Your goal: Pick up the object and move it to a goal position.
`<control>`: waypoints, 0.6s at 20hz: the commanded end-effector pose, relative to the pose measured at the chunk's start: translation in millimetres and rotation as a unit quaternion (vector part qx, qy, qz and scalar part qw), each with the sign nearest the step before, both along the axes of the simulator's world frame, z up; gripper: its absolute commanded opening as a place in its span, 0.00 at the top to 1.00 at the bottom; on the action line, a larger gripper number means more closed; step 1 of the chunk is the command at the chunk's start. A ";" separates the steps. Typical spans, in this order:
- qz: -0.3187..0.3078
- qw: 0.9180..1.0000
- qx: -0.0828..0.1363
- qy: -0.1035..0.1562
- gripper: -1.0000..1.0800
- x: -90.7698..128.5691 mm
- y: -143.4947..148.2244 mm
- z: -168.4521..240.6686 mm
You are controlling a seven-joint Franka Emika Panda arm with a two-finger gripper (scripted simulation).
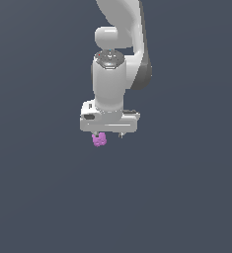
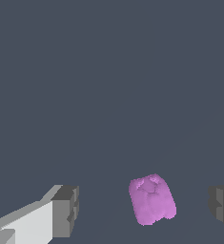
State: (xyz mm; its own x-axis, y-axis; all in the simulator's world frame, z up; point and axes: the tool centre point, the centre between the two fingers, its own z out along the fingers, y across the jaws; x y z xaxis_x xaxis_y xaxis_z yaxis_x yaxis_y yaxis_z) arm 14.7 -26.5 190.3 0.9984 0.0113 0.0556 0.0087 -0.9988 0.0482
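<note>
- Arm [image 1: 118, 54]: white Panda, smooth rounded glossy segments w/ dark grey joint band; seen only in ext. view, coming down from the frame's top edge, wrist pointing straight down.
- Gripper [image 1: 107, 135]: flat white rectangular block in ext. view, w/ a small dark oval recess on its front face. Fingers barely visible there, just short stubs under the block.
- Fingers [image 2: 66, 211], wrist view: blocky dark grey pads, faceted edges; one on a white mount, the other cut off by the frame edge. Set wide apart, a gap on each side of the object, no contact seen.
- Object [image 2: 152, 199]: small magenta blob, lumpy, rounded, matte, w/ shallow dimples on the top face. Wrist view: lies between the fingers, nearer the cut-off one.
- Object, ext. view [image 1: 99, 140]: pokes out just below the gripper block, toward ext. view's left of block centre; much smaller than the block.
- Background [image 1: 33, 188]: uniform dark slate grey, no texture, no edge, in both views. Can't tell if the object rests on a surface.
- Writing/labels: none legible in either view.
</note>
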 end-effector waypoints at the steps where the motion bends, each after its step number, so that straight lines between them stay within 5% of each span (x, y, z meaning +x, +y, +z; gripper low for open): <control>1: 0.000 1.000 0.000 0.000 0.04 0.1 0.5 -0.1; 12: 0.020 1.000 0.003 0.006 0.04 -10.4 -10.0 -17.1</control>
State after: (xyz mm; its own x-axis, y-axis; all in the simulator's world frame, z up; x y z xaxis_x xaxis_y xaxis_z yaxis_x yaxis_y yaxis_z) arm 7.2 -33.6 177.8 0.9980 0.0410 0.0473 0.0389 -0.9983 0.0438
